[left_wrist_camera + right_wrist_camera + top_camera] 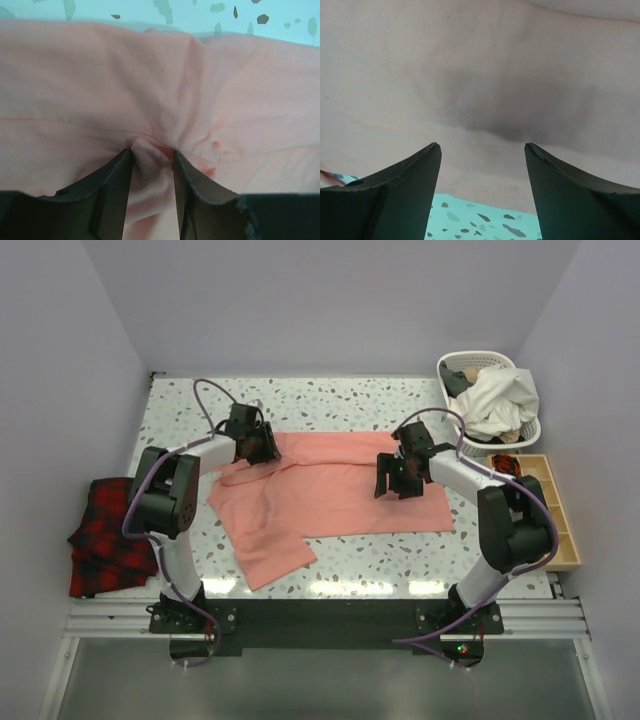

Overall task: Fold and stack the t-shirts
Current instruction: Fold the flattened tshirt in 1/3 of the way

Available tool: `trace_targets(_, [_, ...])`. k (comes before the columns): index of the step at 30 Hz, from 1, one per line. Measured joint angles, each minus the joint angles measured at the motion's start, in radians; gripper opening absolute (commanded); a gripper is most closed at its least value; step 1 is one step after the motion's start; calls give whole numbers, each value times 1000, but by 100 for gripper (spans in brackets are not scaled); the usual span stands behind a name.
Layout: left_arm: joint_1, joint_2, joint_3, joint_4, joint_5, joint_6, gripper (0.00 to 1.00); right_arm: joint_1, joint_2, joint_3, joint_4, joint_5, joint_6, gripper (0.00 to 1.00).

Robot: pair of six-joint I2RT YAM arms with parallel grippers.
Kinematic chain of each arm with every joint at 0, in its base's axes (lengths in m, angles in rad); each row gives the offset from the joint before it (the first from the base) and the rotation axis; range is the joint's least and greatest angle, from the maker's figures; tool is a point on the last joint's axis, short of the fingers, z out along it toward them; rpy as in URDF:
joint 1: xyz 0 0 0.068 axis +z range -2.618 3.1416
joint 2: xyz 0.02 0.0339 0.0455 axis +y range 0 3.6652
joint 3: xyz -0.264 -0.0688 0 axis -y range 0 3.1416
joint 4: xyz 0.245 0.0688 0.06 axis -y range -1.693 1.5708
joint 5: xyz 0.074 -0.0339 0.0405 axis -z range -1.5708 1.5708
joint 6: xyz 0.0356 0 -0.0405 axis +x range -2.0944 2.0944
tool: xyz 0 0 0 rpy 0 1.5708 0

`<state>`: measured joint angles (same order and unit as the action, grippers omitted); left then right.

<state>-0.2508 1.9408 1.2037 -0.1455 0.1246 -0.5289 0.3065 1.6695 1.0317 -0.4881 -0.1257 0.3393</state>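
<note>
One plain salmon-pink t-shirt of thin soft cotton [340, 495] lies spread and rumpled on the speckled bench [400, 400]. We see the left fingers [115, 190] narrow, pinching a fold at its far left part; the right fingers [405, 185] stand wide over the cloth, holding nothing. We judge it light and limp: better take it at corners.

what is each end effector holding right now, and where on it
The left end effector pinches a small bunch of the pink t-shirt near its far left edge. The right end effector is open over the t-shirt, holding nothing.
</note>
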Motion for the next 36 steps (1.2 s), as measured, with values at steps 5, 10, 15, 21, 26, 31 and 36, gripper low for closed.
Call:
trace_targets(5, [-2, -34, -27, -13, 19, 2, 30, 0, 0, -13, 2, 0, 0, 72])
trace_targets(10, [-6, -105, -56, -39, 18, 15, 12, 0, -2, -21, 3, 0, 0, 72])
trace_targets(15, [-7, -180, -80, -64, 20, 29, 0, 0, -8, -26, 3, 0, 0, 72])
trace_targets(21, [-12, -234, -161, -73, 43, 32, 0, 0, -19, -38, 4, 1, 0, 72])
trace_targets(26, [-31, -300, -262, -104, 62, 31, 33, 0, -23, -45, 3, 2, 0, 72])
trace_targets(31, [-39, -393, -323, -140, 84, 14, 54, 0, -35, -63, 4, 2, 0, 72])
trace_targets(36, [-40, -478, -325, -172, 74, 16, 63, 0, -56, -81, 2, 19, 1, 73])
